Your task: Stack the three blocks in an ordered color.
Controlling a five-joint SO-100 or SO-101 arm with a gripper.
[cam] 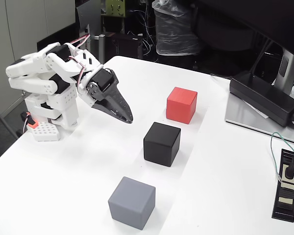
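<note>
Three cubes stand apart in a diagonal row on the white table [220, 161]. The red block [182, 105] is farthest back, the black block [161, 143] sits in the middle, and the gray block [132, 202] is nearest the front edge. My gripper [127, 118] hangs at the left of the table, pointing down and to the right, left of the black block and clear of all three. Its dark fingers lie together with nothing between them.
The white arm base [49, 115] stands at the table's left edge. A long black power adapter [264, 98] lies at the back right by a monitor stand [257, 120]. A black power strip [286, 183] with a cable sits at the right edge.
</note>
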